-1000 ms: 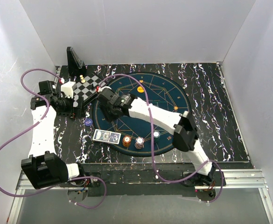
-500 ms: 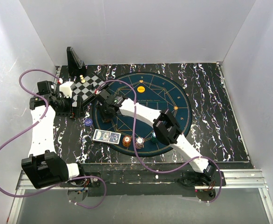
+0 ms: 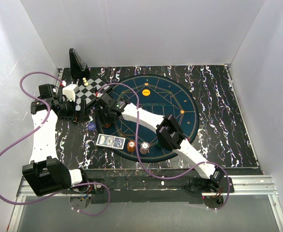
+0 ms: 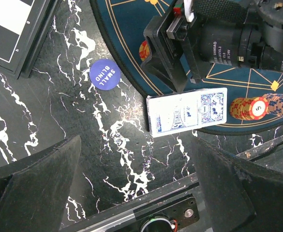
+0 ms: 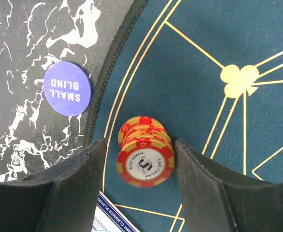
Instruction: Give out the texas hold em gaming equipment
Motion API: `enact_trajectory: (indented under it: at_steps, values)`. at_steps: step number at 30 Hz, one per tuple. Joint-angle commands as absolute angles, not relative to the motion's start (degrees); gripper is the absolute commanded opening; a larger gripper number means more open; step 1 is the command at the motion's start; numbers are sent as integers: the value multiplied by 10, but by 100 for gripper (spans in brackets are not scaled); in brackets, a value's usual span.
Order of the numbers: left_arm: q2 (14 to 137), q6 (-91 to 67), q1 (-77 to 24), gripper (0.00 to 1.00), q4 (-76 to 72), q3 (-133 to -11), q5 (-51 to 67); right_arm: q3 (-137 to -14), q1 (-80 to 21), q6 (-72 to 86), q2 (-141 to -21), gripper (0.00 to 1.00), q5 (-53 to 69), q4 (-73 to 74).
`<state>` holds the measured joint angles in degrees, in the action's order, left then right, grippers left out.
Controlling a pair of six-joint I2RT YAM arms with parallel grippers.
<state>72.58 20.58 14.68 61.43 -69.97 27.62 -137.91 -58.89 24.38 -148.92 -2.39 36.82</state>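
Red-and-gold poker chip stack point(image 5: 145, 157) stands between the right tool's point(image 5: 140, 145) parted fingers; left tool point(image 4: 137, 145) gapes wide apart; overhead, the arm hides the stack.

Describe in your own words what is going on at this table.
The right gripper, stretched across the round blue mat, straddles a red-and-gold chip stack near the mat's left edge, with one open finger on either side. The left gripper hangs open near the card pack and the small blind button. Two more chip stacks stand at the mat's near edge.
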Motion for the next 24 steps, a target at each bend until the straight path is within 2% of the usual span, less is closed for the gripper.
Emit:
enact_trajectory:
  at_steps: [1, 12, 20, 24]
  values:
    - [705, 211, 149, 98, 620, -712, 299, -1399, -590, 249, -1489, 68, -33, 367]
    - [693, 211, 162, 98, 628, -719, 290, -1394, -582, 235, -1425, 82, -54, 395]
    - [693, 213, 166, 98, 649, -748, 294, -1228, -568, 197, -1232, 88, -64, 428]
    - [687, 216, 167, 98, 660, -754, 305, -1067, -571, 185, -1133, 89, -32, 408]
